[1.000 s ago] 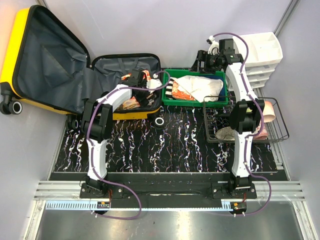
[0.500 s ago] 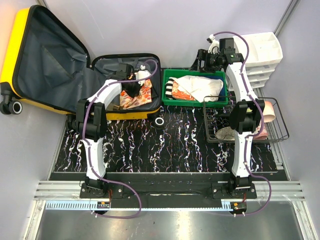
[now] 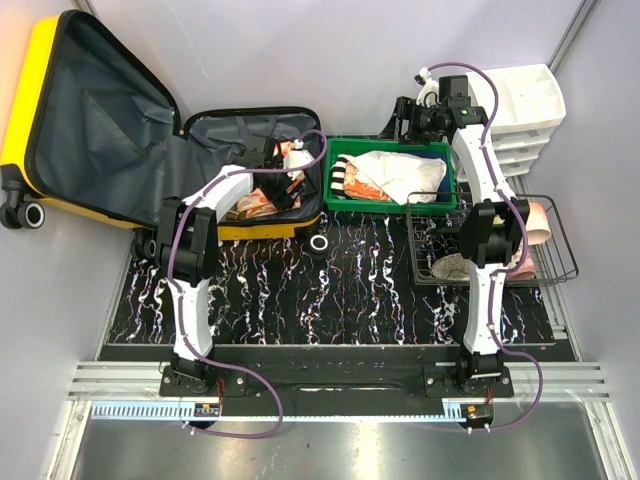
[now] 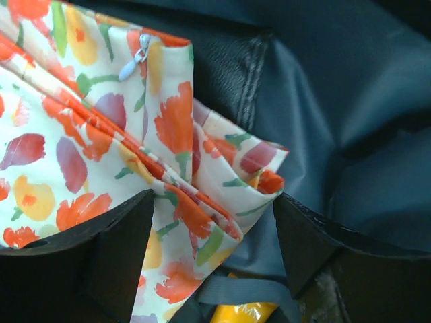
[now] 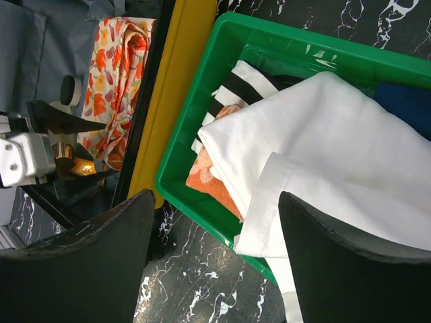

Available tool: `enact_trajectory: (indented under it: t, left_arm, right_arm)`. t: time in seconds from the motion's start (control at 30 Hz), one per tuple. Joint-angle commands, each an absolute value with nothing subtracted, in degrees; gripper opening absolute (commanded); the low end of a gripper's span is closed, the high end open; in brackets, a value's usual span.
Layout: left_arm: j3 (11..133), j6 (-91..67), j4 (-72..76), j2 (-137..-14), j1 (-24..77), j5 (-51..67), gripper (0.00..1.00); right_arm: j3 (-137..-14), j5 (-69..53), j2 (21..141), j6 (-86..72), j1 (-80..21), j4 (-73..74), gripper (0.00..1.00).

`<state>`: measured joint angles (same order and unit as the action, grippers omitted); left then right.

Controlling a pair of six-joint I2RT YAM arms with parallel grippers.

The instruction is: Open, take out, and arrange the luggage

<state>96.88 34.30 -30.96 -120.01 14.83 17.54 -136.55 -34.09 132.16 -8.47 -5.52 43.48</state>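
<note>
Your luggage lies open at the far left of the tabletop, with its lid raised toward the left wall. Your left end effector is inside it, jaws wide apart astride a floral cloth and gripping nothing. Your right end effector hangs wide open and empty over the green tray.

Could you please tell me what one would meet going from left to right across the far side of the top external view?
Open bright yellow hard-shell suitcase with dark grey lining → green plastic tray → white plastic drawer unit. The wire basket overlaps the last two, so I leave it out.
</note>
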Motion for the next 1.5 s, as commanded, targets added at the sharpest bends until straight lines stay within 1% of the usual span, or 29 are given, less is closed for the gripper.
enact_trajectory:
  t: [0.0,0.07,0.1,0.17,0.3,0.37,0.4,0.47,0.5,0.6,0.63,0.67,0.73,0.97,1.07,1.17,1.2,1.23,1.27,1.3,1.37,1.43,1.47]
  left_arm:
    - [96.8,35.9,-26.1,-119.9,16.4,14.2,0.76]
    - [96.3,36.7,-24.4,-120.3,17.0,12.9,0.79]
    - [95.5,37.0,-23.5,-120.3,17.1,11.0,0.99]
    - [95.1,38.2,-22.2,-120.8,17.5,9.5,0.99]
    - [95.7,39.2,-23.2,-121.8,17.6,8.3,0.90]
    - [95.5,39.0,-23.4,-122.0,17.6,7.8,0.81]
    - [95.6,38.7,-23.3,-122.0,17.6,7.5,0.69]
    - [95.7,37.5,-23.3,-121.8,17.3,8.5,0.57]
    - [96.2,37.0,-23.5,-121.8,17.1,9.3,0.47]
    - [97.7,35.1,-25.3,-121.0,16.3,14.0,0.31]
    - [98.0,34.7,-25.8,-120.2,15.8,15.3,0.15]
    - [98.3,34.2,-26.4,-119.7,15.6,16.7,0.08]
    - [98.7,34.1,-27.2,-118.1,15.0,17.7,0.00]
    - [102.5,32.5,-32.8,-114.6,11.3,24.6,0.00]
    - [103.4,33.4,-33.8,-112.5,10.4,26.0,0.00]
    - [104.1,34.4,-34.8,-110.5,10.1,27.7,0.00]
    - [104.6,34.7,-35.3,-110.1,10.0,28.5,0.00]
    - [105.1,34.9,-36.6,-109.4,10.0,29.3,0.00]
    - [105.9,35.3,-36.9,-109.0,10.0,31.1,0.00]
    - [106.1,35.3,-37.3,-108.6,10.0,31.8,0.00]
    - [106.5,35.5,-37.8,-107.4,10.0,34.0,0.00]
    - [107.1,35.6,-38.8,-106.4,9.9,35.3,0.00]
    - [107.9,35.8,-39.1,-106.1,9.9,36.5,0.00]
  right_arm:
    - [-137.0,-35.1,129.7,-8.7,-5.5,41.5,0.83]
    - [-137.0,-35.0,129.7,-8.5,-5.5,41.7,0.83]
    - [-137.0,-34.9,129.6,-8.4,-5.5,41.7,0.83]
    - [-136.9,-34.8,129.6,-8.2,-5.5,41.8,0.83]
    - [-137.3,-35.1,130.0,-8.4,-5.5,41.8,0.83]
    - [-137.6,-35.1,130.1,-8.5,-5.5,41.8,0.83]
    - [-137.7,-35.1,130.3,-8.6,-5.5,41.8,0.83]
    - [-137.8,-35.1,130.3,-8.8,-5.5,41.8,0.83]
    - [-137.8,-35.1,130.3,-8.7,-5.5,41.8,0.83]
    - [-137.8,-35.1,130.3,-8.8,-5.5,41.8,0.83]
    - [-137.9,-35.1,130.3,-8.8,-5.5,41.8,0.83]
    - [-137.8,-35.1,130.3,-8.6,-5.5,41.8,0.82]
    - [-137.6,-35.1,130.1,-8.4,-5.5,41.7,0.82]
    - [-136.9,-36.5,129.5,-6.9,-5.5,40.9,0.82]
    - [-135.3,-38.2,128.7,-5.6,-5.6,38.9,0.85]
    - [-132.0,-41.1,127.0,-3.5,-5.7,34.2,0.91]
    - [-130.9,-42.4,126.4,-2.7,-5.7,30.9,0.96]
    - [-128.0,-43.6,124.9,-2.0,-5.7,28.8,0.98]
    - [-126.1,-45.7,123.9,-0.5,-5.9,23.4,1.00]
    - [-123.9,-46.5,122.8,-0.2,-6.1,20.4,1.00]
    - [-116.6,-48.7,119.1,6.1,-7.2,11.6,1.00]
    - [-109.7,-49.1,115.6,11.6,-8.3,6.7,1.00]
    - [-107.8,-49.1,114.6,18.2,-9.2,3.6,1.00]
